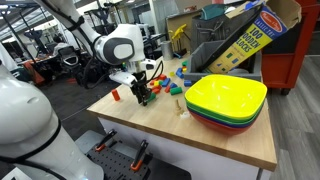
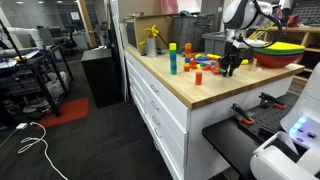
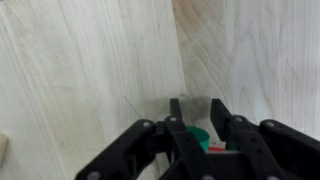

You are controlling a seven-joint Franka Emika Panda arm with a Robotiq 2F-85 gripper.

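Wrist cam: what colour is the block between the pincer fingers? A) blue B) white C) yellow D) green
D: in the wrist view, a green block sits between the two fingers of the pincer.

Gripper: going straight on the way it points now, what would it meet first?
Probably the green block that sits between the fingers of the gripper, with the wooden tabletop directly behind it. The remaining gap is hard to judge.

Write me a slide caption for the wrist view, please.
The hand pinches a green block between its fingers over the pale wooden tabletop.
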